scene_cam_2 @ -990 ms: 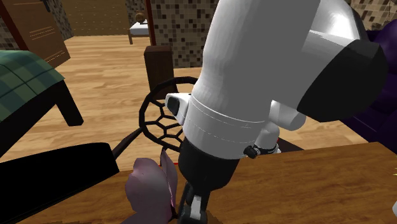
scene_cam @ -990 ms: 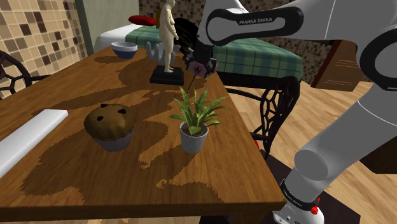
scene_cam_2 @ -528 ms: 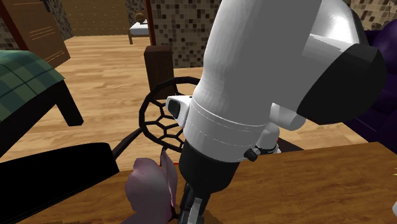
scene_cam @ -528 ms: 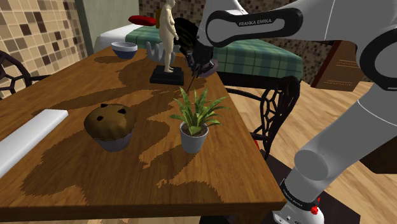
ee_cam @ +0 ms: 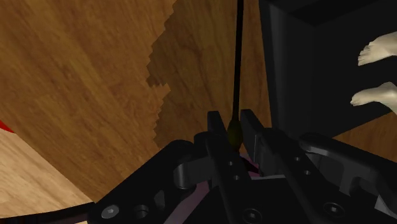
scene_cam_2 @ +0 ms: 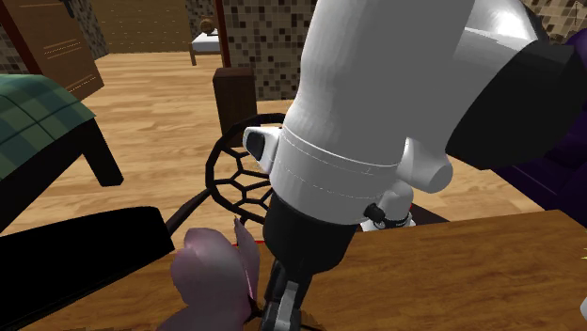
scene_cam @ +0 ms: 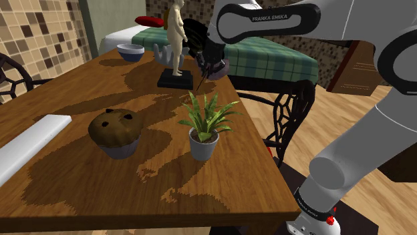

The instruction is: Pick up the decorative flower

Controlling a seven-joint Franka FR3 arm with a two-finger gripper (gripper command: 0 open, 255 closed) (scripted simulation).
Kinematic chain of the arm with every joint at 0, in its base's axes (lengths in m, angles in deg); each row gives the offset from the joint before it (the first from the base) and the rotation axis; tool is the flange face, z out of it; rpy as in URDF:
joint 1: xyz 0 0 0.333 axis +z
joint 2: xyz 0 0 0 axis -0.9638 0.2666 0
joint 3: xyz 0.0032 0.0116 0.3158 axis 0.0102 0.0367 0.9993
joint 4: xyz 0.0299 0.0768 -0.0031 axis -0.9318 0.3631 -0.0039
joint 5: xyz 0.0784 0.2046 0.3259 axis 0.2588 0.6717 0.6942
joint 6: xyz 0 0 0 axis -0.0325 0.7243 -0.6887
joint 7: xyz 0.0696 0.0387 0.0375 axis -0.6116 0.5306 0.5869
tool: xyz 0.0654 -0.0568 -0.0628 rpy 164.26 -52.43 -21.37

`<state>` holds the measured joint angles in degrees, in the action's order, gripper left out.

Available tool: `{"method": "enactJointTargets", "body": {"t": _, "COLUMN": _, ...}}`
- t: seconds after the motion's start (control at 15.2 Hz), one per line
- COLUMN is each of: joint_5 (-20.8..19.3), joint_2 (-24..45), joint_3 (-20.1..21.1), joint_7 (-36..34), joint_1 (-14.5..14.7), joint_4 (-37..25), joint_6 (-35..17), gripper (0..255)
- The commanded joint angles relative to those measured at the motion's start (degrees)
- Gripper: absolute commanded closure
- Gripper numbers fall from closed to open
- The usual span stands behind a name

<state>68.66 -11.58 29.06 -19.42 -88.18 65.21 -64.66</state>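
Pink decorative flower [scene_cam_2: 212, 277] is dangling by its thin dark stem [ee_cam: 239, 63], pinched in the black gripper [ee_cam: 233, 129], stem running down beside the figurine's black base [ee_cam: 305, 70].

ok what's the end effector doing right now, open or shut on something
end effector: closed on the decorative flower, fingers clasping its thin dark stem

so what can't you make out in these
Flower bloom: second exterior view, cut by the bottom edge; wrist view, mostly behind the gripper.
Statue head: shoulder view, cut by the top edge.
White slab: shoulder view, cut by the left edge.
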Motion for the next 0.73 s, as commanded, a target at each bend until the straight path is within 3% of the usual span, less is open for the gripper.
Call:
{"method": "enactJointTargets", "body": {"t": 0.0, "joint_5": 0.0, "joint_2": 0.0, "joint_3": 0.0, "joint_7": 0.2, "joint_1": 0.0, "joint_4": -1.6, "joint_6": 1.5, "gripper": 255}}
{"method": "enactJointTargets", "body": {"t": 0.66, "joint_5": -0.3, "joint_2": 1.3, "joint_3": 0.1, "joint_7": 0.7, "joint_1": -0.1, "joint_4": -10.6, "joint_6": 9.3, "gripper": 255}}
